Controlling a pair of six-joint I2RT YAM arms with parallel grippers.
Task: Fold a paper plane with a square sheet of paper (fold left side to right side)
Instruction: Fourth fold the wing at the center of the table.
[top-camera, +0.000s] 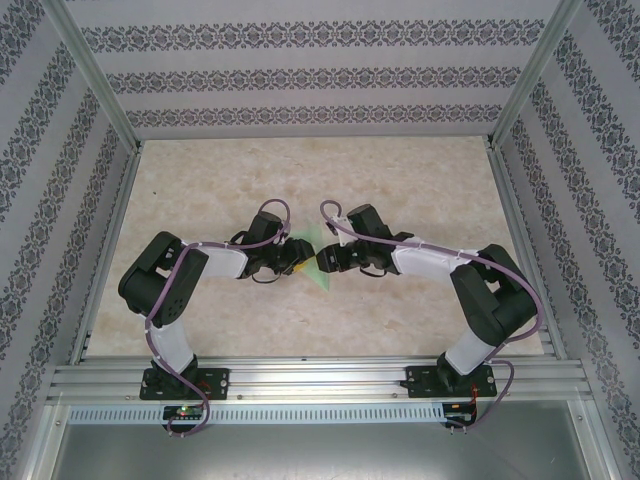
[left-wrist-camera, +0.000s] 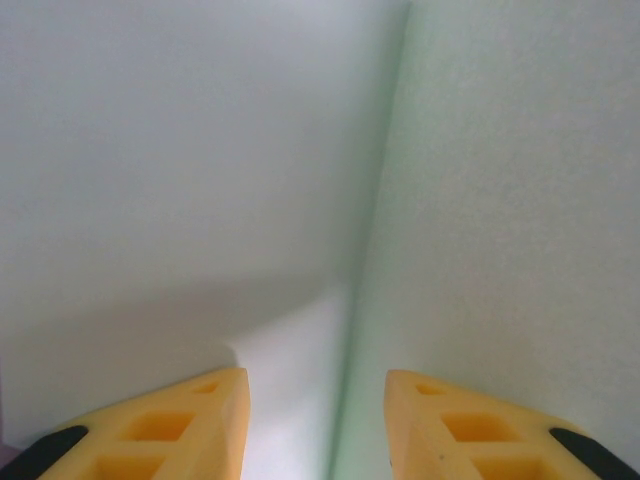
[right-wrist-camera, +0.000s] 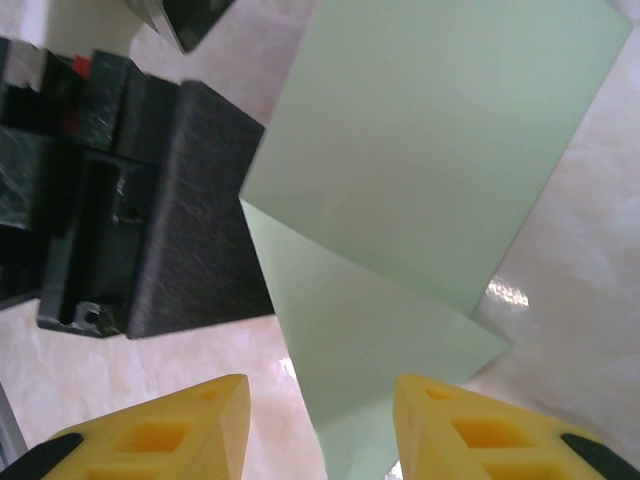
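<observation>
Square sheet of paper (top-camera: 318, 266) lies mid-table, pinched in space between the two gripper heads, mostly covered by them in the top view. It is pale mint green and already partly folded: the right wrist view shows one flap (right-wrist-camera: 430, 150) raised over a lower layer whose edge runs down toward the fingers.

Left gripper (top-camera: 296, 264) comes at it from the left, right gripper (top-camera: 322, 262) from the right, both about equally near. Crease line looks to run roughly near-to-far, slightly tilted.

Left gripper (left-wrist-camera: 315, 380): yellow fingers partly apart, paper surface (left-wrist-camera: 500, 200) right in front with a crease between the tips. Cannot tell whether it presses the sheet; nothing clamped.

Right gripper (right-wrist-camera: 322, 385): jaws partly apart, lower paper layer reaching into the gap, not gripped. Black body of the left gripper (right-wrist-camera: 150, 200) sits just beside the sheet.

Judgement: the left-to-right fold turns on the left side of that crease, but the right arm is the one placed to carry it over.

No brand, label or writing readable; paper unmarked. Beige marbled table (top-camera: 420, 190).
</observation>
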